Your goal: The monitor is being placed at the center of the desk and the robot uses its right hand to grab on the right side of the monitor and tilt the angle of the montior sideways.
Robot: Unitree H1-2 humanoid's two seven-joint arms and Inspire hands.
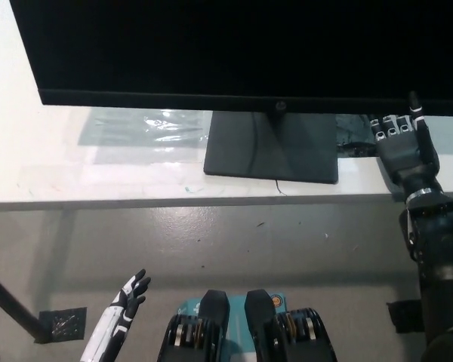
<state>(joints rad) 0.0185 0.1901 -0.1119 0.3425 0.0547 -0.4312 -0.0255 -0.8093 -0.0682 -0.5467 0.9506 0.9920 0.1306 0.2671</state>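
Note:
The black monitor (234, 45) fills the top of the head view, with its dark square stand base (272, 147) on the white desk (45, 173). My black right hand (404, 147) reaches up at the monitor's lower right edge. One finger lies over the front of the bezel and the others reach to its lower edge, and the hand is open, not shut on the monitor. The screen's right end runs out of the picture. My white left hand (126, 300) rests low at the lower left over the floor, open with fingers apart.
A clear plastic sheet (147, 128) lies on the desk left of the stand. Dark cables (355, 139) sit behind the base on the right. A black pole (11, 305) with a foot plate stands on the grey floor at the lower left.

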